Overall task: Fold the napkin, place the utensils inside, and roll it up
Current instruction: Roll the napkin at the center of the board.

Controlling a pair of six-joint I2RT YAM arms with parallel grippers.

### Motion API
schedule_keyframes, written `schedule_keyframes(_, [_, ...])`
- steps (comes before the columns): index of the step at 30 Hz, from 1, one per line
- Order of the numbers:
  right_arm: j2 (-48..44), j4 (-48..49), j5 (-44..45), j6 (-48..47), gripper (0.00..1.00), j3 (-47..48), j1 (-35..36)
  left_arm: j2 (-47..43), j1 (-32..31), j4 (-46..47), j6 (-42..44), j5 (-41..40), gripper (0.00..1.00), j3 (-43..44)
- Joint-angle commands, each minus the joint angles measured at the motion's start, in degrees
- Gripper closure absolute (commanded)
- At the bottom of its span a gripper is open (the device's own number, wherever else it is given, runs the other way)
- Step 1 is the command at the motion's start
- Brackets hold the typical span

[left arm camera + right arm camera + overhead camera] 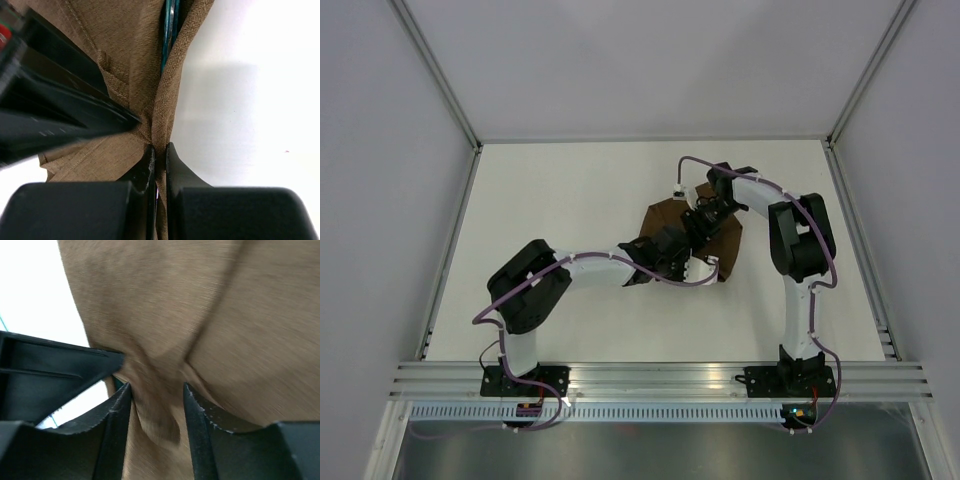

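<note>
the rolling step looks to be in hand: the large brown square napkin (660,215) of matte woven cloth lies bunched just toward 2 o'clock of the middle of the smooth white table (570,200), with both arms meeting over it. the left gripper (160,152) is clenched on a thin ridge of the hemmed fabric. at 12 o'clock from that pinch, the slim knife (170,25) with its glossy teal handle peeks out of the fold. the right gripper (156,405) stands released, its serrated fingers (117,410) either side of a soft crease without squeezing it. next, the right gripper probably needs a fresh bite, so the limp cloth rolls snug around the hard knife.
</note>
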Motion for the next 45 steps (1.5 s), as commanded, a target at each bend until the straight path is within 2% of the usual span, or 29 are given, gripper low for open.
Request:
schedule_keyframes(1, [-4.1,3.5,1.5,0.0,0.47,1.2,-2.9,0.3,-0.5,-5.2,-5.7,-0.2,0.98,2.8])
schedule_keyframes(7, [-6.5,3.3,0.2,0.6,0.45,1.7,-6.2,1.3,-0.9,-8.8,-7.8,0.6,0.98,4.7])
schedule_keyframes(11, [-8.8,6.3,0.0,2.1,0.45,0.0,-8.8,2.6,-1.2,-13.4,-9.8,1.5,0.98,8.3])
schedule_keyframes(19, [-18.9,16.7,-0.1,3.7,0.46,-9.5,-15.5,5.5,-1.3,-25.5,-14.3,5.1,0.98,15.7])
schedule_keyframes(28, [-31.5,28.5,-2.4,5.6,0.48,-21.1,-22.4,9.8,-1.2,-33.0,-16.6,9.6,0.98,22.5])
schedule_keyframes(36, [-46.4,35.4,-4.5,2.7,0.46,-33.5,-22.9,14.3,-0.5,-39.7,-18.0,13.2,0.98,28.3])
schedule_keyframes(41, [-50.5,36.3,-6.4,-0.9,0.46,-38.9,-23.0,17.1,0.8,-43.8,-19.1,17.4,0.98,32.9])
schedule_keyframes(45, [-51.9,35.3,-7.2,-2.3,0.47,-39.5,-23.0,18.8,2.0,-46.4,-19.7,20.4,0.98,35.3])
